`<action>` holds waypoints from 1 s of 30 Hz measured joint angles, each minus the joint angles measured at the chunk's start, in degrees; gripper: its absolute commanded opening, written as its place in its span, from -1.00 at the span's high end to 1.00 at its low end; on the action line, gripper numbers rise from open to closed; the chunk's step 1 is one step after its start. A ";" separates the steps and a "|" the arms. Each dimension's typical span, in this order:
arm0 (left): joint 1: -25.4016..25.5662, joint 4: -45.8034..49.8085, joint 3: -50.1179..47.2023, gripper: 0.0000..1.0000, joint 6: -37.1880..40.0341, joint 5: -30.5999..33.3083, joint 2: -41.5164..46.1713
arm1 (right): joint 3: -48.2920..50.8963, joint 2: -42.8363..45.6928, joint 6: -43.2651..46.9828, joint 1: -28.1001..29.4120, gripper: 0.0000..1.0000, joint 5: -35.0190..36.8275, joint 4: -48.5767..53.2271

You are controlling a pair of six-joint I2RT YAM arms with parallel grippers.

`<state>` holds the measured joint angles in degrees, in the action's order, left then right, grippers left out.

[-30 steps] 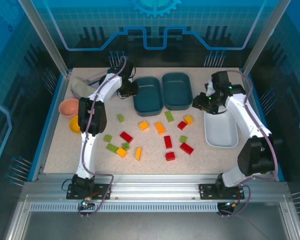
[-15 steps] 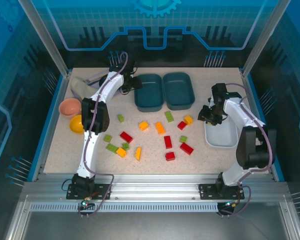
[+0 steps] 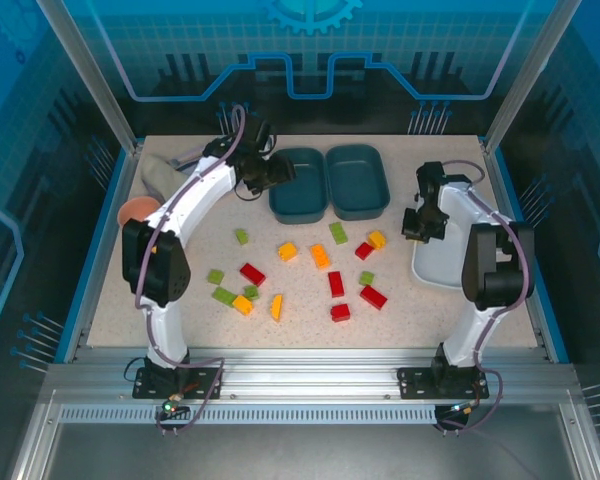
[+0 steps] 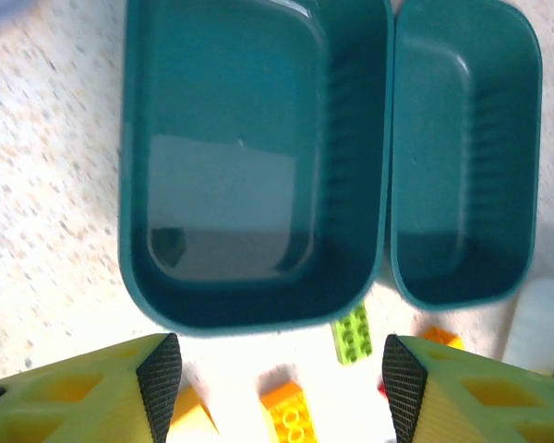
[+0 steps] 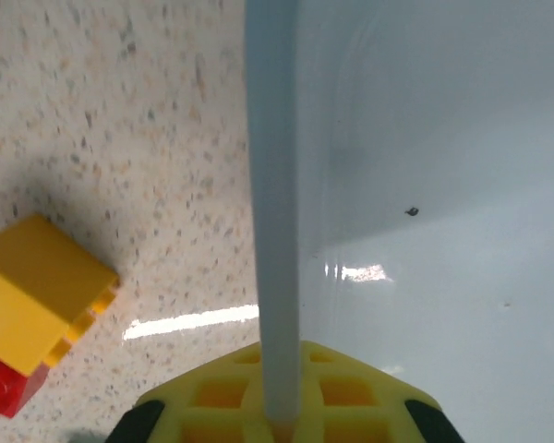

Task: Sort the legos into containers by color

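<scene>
Your right gripper [image 3: 421,224] has come down from the far end and clamped the left rim of the white tub [image 3: 442,256], skewing it. Your left gripper [image 3: 277,172] has opened beside the left teal tub [image 3: 298,192].

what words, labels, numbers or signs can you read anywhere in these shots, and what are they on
No readable words, numbers or brand marks anywhere.
Back panel: a gear emblem and circuit-style lines, no lettering.
Teal tub, other teal tub, white tub: plain, unlabelled.
Green lego, yellow lego: any stud marks are too small or blurred to read.
</scene>
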<state>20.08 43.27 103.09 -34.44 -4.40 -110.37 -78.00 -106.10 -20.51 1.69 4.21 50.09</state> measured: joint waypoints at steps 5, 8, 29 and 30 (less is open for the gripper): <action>1.11 -3.74 -10.36 -0.25 -3.41 -2.43 4.55 | -10.80 -7.69 1.77 -0.26 1.00 1.84 0.48; 1.22 -4.92 -13.77 -0.25 -4.72 -3.15 5.99 | -19.04 -13.40 2.03 -0.31 1.00 1.46 1.33; 3.96 -8.52 -21.79 -0.27 -6.19 -3.93 11.78 | -38.84 -23.71 -2.58 -0.24 0.03 -10.71 5.70; 4.44 -8.83 -22.08 -0.28 -6.21 -4.07 11.78 | -36.81 -21.53 -2.78 -0.13 0.00 -10.58 5.51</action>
<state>24.51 34.44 81.01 -40.64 -8.47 -98.59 -114.80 -127.63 -23.29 1.56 -6.37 55.59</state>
